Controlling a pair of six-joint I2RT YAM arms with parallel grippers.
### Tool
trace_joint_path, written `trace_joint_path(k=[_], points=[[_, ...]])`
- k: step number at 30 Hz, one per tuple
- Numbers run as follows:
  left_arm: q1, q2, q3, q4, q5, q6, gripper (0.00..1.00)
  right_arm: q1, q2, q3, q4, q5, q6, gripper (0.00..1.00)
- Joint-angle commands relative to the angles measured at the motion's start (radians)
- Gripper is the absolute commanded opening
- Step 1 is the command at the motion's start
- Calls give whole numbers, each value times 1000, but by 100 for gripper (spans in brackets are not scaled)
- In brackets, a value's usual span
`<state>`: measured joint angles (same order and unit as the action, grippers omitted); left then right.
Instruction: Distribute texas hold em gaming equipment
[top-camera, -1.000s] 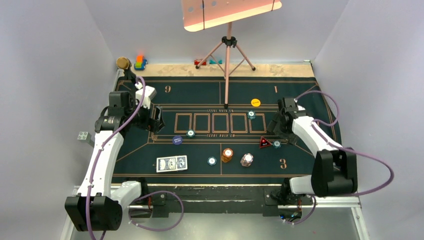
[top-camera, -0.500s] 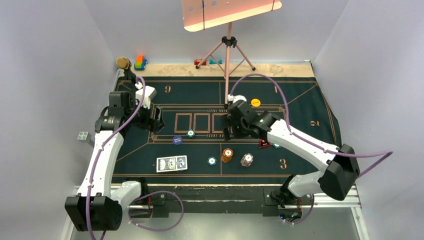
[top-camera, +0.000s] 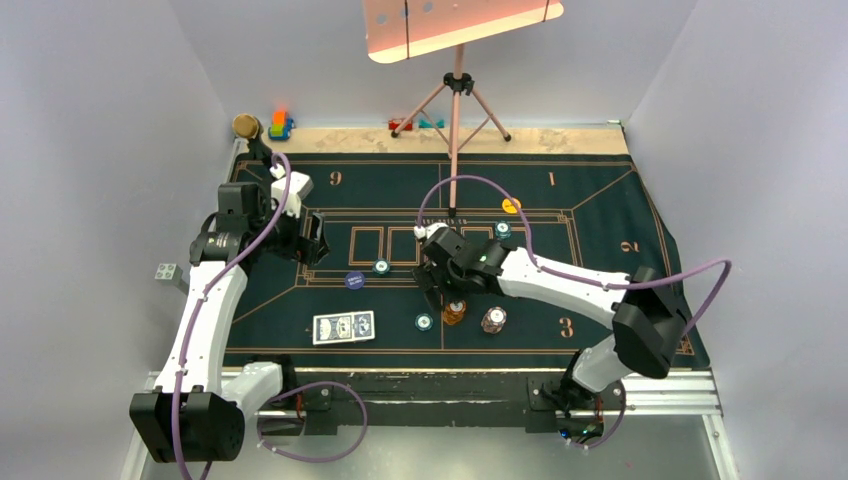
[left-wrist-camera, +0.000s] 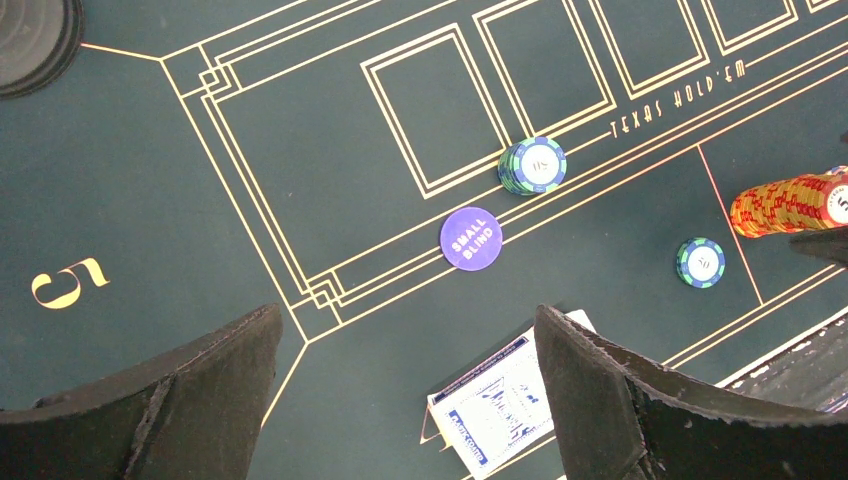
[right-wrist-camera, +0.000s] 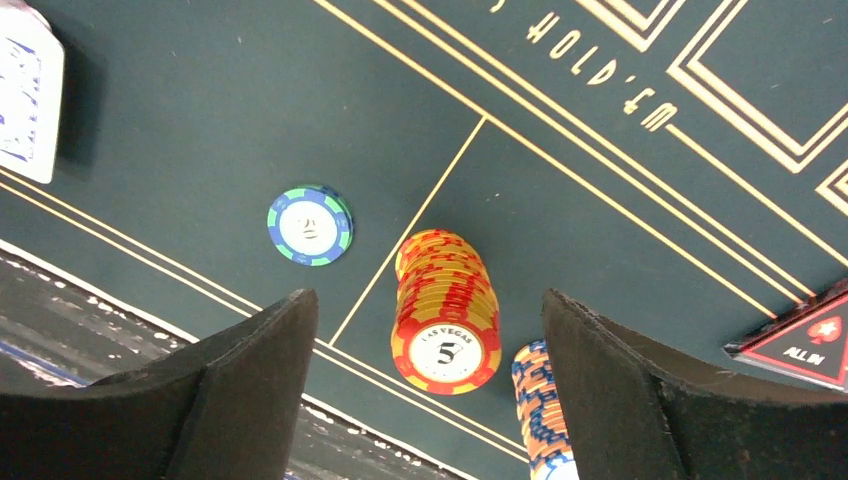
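My right gripper (top-camera: 437, 278) (right-wrist-camera: 428, 300) hangs open above the orange chip stack (top-camera: 455, 313) (right-wrist-camera: 445, 310), its fingers apart on either side and touching nothing. A pinkish-white chip stack (top-camera: 493, 320) (right-wrist-camera: 540, 410) stands just right of it, and a single teal chip (top-camera: 425, 322) (right-wrist-camera: 310, 225) lies to the left. The red-black triangular marker (right-wrist-camera: 805, 340) shows at the right wrist view's edge. Blue-backed playing cards (top-camera: 343, 327) (left-wrist-camera: 495, 405) lie near the front left. My left gripper (top-camera: 318, 240) (left-wrist-camera: 407, 312) is open and empty, high over the mat near the Small Blind disc (top-camera: 354, 280) (left-wrist-camera: 471, 238) and a teal chip stack (top-camera: 381, 267) (left-wrist-camera: 532, 165).
A yellow disc (top-camera: 511, 205) and another teal chip (top-camera: 503, 229) lie behind the right arm. A tripod stand (top-camera: 457, 110) rises at the back centre. A gold-topped black stand (top-camera: 245, 126) and toy blocks (top-camera: 281, 124) sit at the back left. The mat's front edge (top-camera: 400, 352) is close to the stacks.
My right arm has swung left from the mat's right side to above the orange chip stack. The left arm and all chips and cards have stayed put.
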<state>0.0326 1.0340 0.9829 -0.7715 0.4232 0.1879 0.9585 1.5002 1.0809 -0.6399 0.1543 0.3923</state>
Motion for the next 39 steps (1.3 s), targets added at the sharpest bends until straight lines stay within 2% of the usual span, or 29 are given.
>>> trace_joint_path(k=[1, 11, 25, 39], points=[[9, 0, -9, 18, 14, 19, 100, 24, 14, -29, 31, 4, 2, 83], [8, -3, -9, 17, 12, 18, 100, 26, 20, -72, 43, 18, 14, 73], [8, -6, -9, 16, 12, 18, 100, 28, 9, -82, 41, 32, 28, 31], [8, -9, -9, 15, 14, 17, 100, 28, -10, 99, -59, 60, -7, 13]])
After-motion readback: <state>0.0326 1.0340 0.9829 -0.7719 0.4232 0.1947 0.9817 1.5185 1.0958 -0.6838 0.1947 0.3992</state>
